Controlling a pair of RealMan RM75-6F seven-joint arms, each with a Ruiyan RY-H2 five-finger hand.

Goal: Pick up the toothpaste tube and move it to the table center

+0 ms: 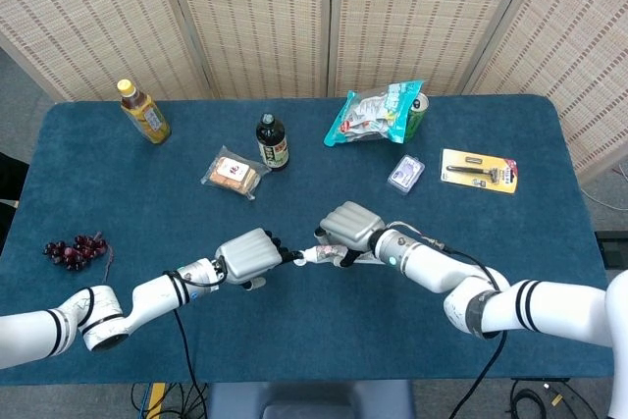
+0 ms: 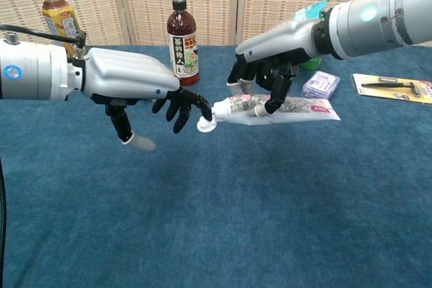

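The toothpaste tube [image 2: 304,107] is white with a printed body and a round white cap, and lies level just above the blue table [image 2: 223,220]. My right hand [image 2: 270,65] grips it from above near the cap end, fingers curled around it. In the head view only the tube's cap end [image 1: 316,255] shows beside my right hand [image 1: 345,227]. My left hand [image 2: 131,79] reaches in from the left and its dark fingertips [image 2: 196,102] touch the cap, with the thumb hanging apart below. The head view shows this left hand [image 1: 249,255] too, holding nothing.
A dark sauce bottle [image 2: 181,42] stands just behind the hands, and a yellow-capped tea bottle [image 2: 57,11] at far left. A small purple box [image 2: 320,85] and a yellow razor pack [image 2: 395,87] lie to the right. A snack bag [image 1: 376,113], a wrapped snack [image 1: 234,174] and grapes [image 1: 76,250] lie around.
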